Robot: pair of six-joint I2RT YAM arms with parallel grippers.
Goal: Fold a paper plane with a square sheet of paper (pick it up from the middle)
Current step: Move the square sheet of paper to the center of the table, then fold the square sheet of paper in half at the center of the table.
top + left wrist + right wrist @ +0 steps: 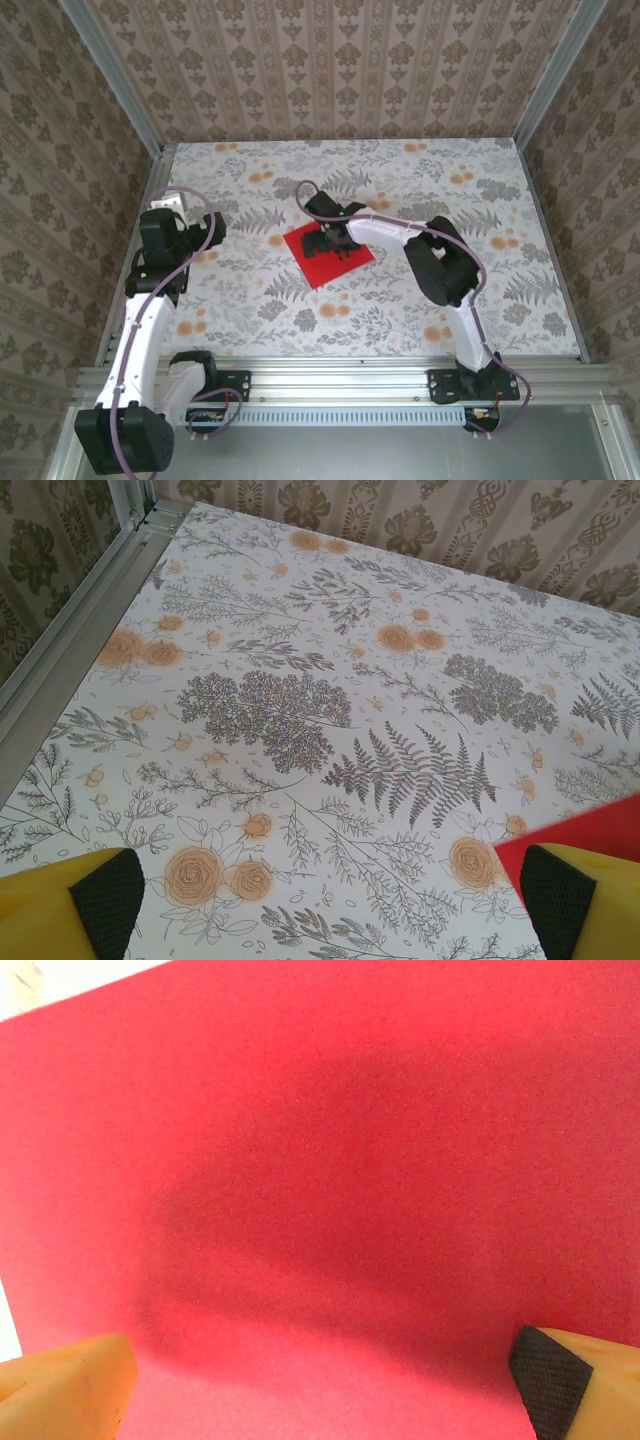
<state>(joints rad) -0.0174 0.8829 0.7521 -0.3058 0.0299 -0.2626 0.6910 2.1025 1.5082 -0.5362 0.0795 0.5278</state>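
The table [250, 170] wears grey ferns and orange flowers. Patterned walls [330, 60] rise behind and beside the table; an aluminium rail [340, 372] runs along its near edge.

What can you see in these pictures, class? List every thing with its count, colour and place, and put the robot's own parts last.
table: one, white with grey ferns and orange flowers, under everything.
paper: one, bright red, lying flat and unfolded near the table's middle.
walls: three, brown patterned wallpaper, at the left, back and right of the table.
rail: one, silver, along the table's near edge.
arms: two, white and black, left arm and right arm, bases at the rail.
left gripper: one, yellow fingers with black pads, open, over bare table left of the paper.
right gripper: one, same colours, open, over the paper's middle.
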